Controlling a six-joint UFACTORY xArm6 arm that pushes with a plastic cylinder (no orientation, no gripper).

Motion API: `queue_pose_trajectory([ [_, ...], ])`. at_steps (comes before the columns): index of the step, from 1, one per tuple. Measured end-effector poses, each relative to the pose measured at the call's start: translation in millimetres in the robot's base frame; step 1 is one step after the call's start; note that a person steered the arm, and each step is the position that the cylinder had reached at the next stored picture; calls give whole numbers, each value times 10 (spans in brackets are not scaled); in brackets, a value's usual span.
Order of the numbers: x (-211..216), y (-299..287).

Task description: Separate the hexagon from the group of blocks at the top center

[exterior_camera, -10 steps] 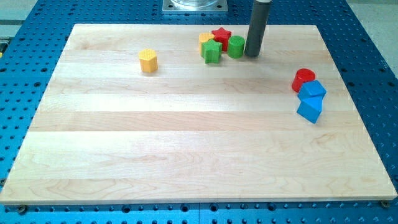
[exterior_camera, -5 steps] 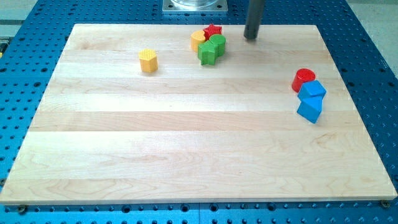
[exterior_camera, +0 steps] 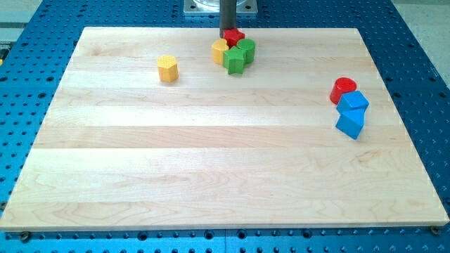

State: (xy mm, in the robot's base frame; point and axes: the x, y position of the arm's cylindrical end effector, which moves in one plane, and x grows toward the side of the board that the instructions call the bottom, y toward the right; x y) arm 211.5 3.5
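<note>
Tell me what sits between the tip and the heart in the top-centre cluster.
Nothing visibly does. My tip stands at the cluster's top edge, against the red star, and the yellow heart lies just below it toward the view's left, packed against the green blocks.

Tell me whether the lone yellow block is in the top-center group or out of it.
Out: the lone yellow block stands alone on the board's left, clear of the cluster.
</note>
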Motion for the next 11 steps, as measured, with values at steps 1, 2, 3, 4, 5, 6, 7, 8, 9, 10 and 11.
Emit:
queue_pose_trajectory([
  [1,12,-261],
  [2,216,-587],
  [3,723,-593],
  [4,732,-289],
  [5,691,-272],
  [6,625,-556],
  [7,144,-640],
  [8,215,-515],
  [9,-177,-177],
  [10,-194,685],
  [11,433,1437],
])
